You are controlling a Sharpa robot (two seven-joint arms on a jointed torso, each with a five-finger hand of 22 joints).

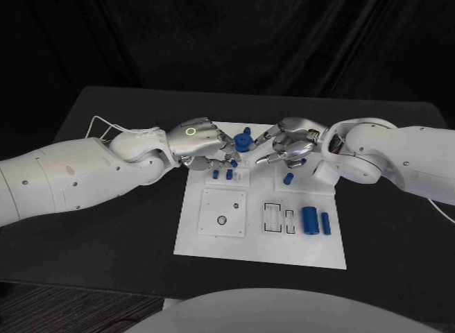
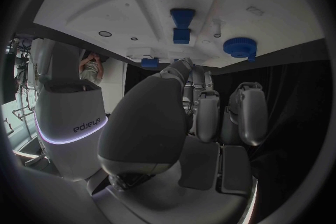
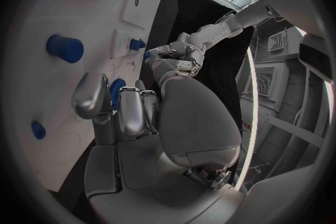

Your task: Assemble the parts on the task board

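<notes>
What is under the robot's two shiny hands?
The white task board lies under both the left hand and the right hand, with small blue parts between them. Whatever sits directly beneath each palm is covered.

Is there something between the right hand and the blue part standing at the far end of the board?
Nothing visible. In the head view the right hand sits just beside the upright blue part with only bare board between. The left hand is close on the part's other side.
</notes>
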